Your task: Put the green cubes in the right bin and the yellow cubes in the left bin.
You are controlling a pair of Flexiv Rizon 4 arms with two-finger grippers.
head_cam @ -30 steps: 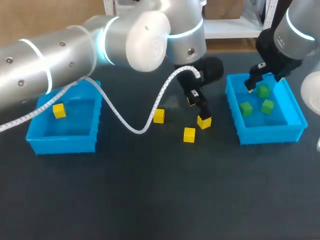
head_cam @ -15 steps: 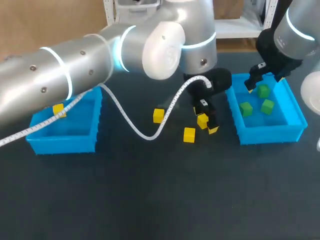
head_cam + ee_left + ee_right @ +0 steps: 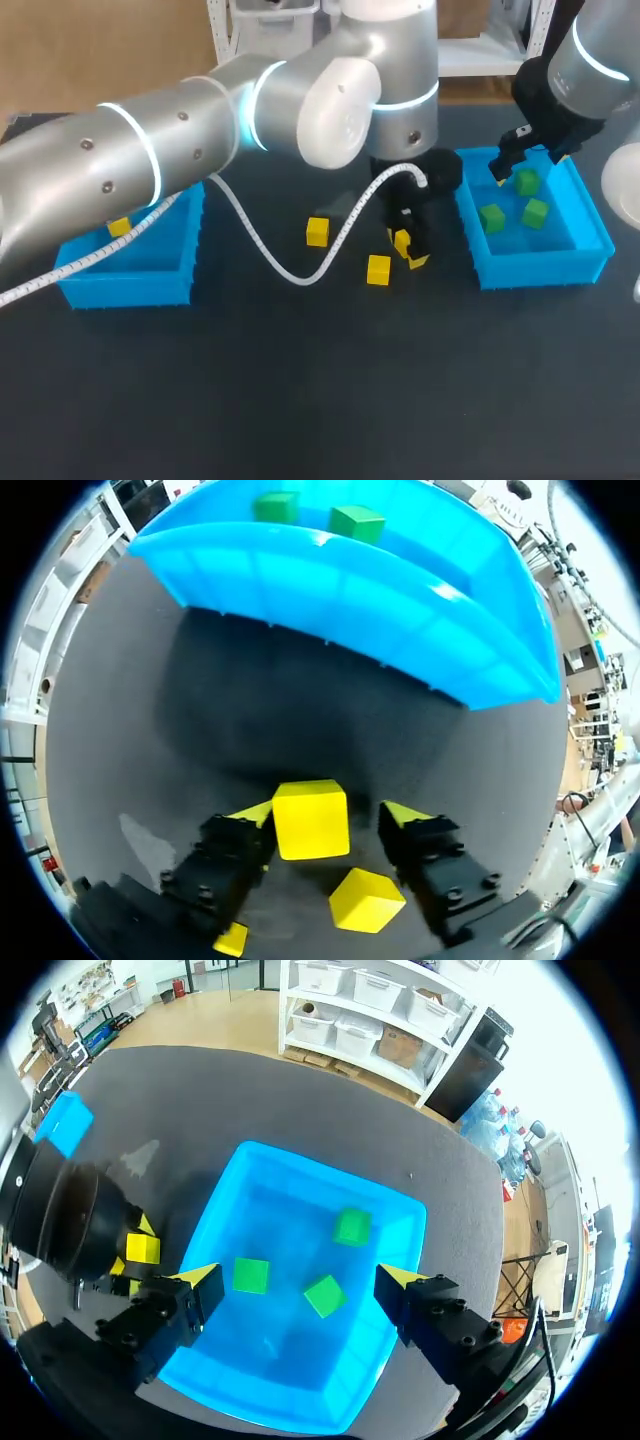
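Note:
A yellow cube (image 3: pixel 311 819) stands on the dark table between the fingers of my left gripper (image 3: pixel 328 813). One yellow tip is against it and a small gap shows at the other, so the gripper is open. In the head view this gripper (image 3: pixel 405 247) stands just left of the right bin (image 3: pixel 467 215). Two more yellow cubes (image 3: pixel 378 269) (image 3: pixel 317 231) lie on the table, and one (image 3: pixel 118 227) is in the left bin (image 3: pixel 130 285). My right gripper (image 3: pixel 300 1278) hangs open above the right bin (image 3: pixel 410 1210), over three green cubes (image 3: pixel 351 1227) (image 3: pixel 250 1275) (image 3: pixel 325 1296).
My left arm's long silver body (image 3: pixel 180 140) spans the table from the left and hides part of the left bin. Its white cable (image 3: pixel 300 270) loops down over the table near the loose yellow cubes. Bare dark table lies in front.
My left arm has swung further right and its gripper has come down around the yellow cube, with the fingers drawing closer together. The right arm has stayed still.

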